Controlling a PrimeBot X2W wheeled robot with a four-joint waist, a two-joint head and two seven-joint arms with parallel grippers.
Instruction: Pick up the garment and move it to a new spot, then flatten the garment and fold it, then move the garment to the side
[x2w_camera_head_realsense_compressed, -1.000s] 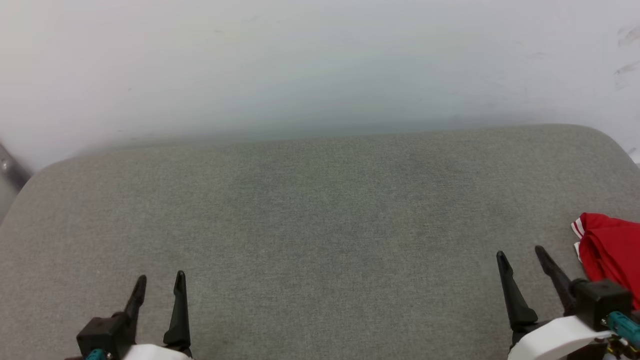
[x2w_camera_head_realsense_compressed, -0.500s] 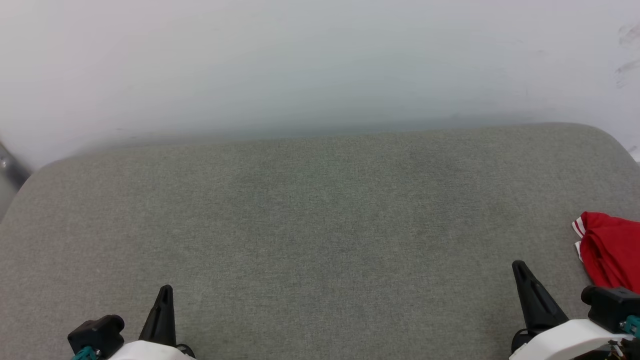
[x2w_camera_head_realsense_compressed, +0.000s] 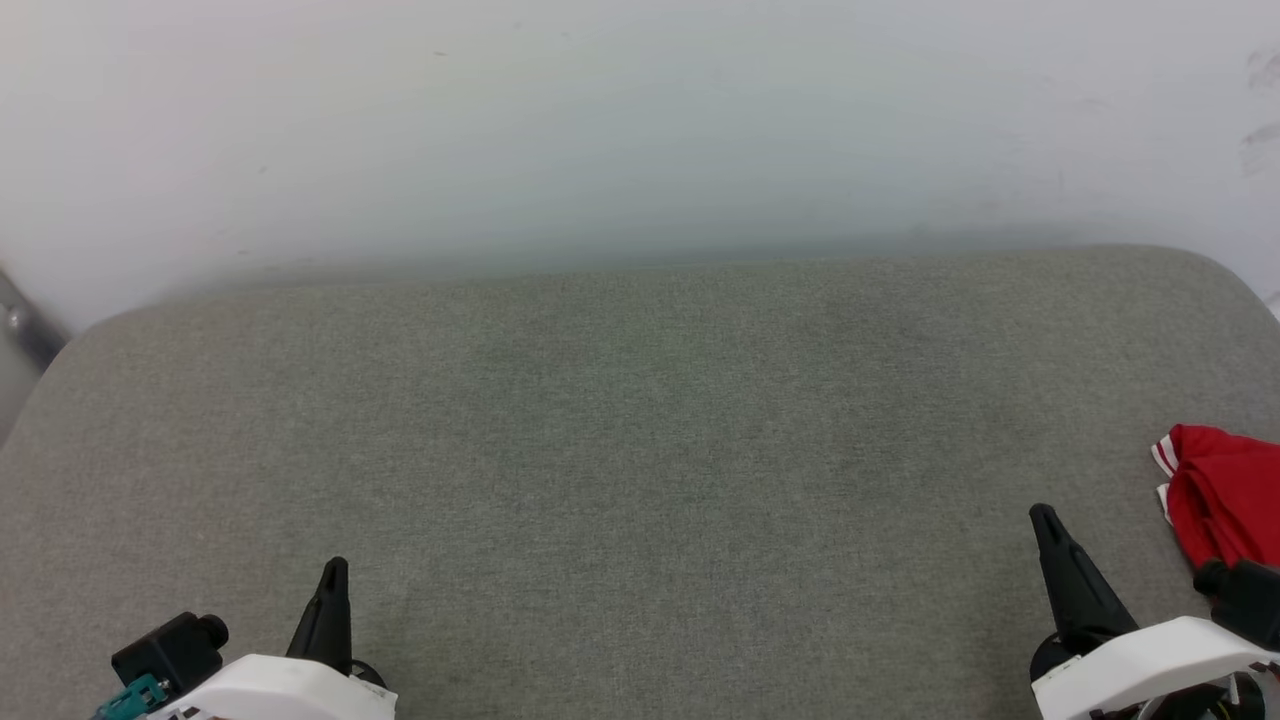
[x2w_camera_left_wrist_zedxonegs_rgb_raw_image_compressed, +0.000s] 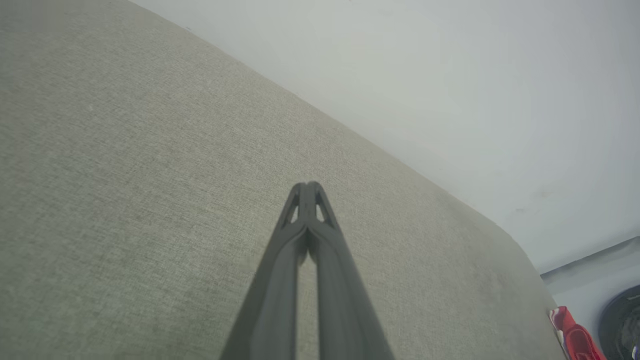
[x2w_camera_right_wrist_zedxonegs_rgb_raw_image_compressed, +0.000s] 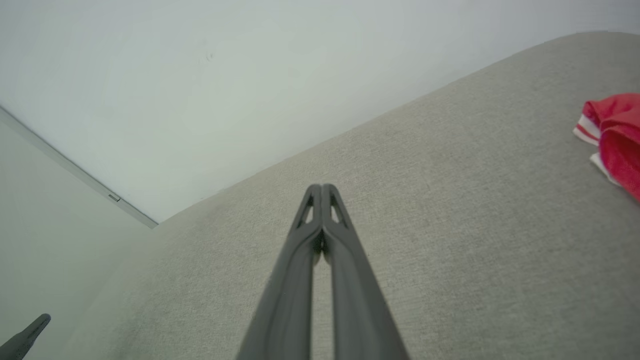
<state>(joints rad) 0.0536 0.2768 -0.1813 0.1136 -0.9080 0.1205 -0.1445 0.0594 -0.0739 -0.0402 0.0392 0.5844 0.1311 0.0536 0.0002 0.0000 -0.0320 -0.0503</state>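
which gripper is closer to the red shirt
Right. The right gripper is just left of the garment, not touching it. The left gripper is far across the grey cushion, at its opposite side.
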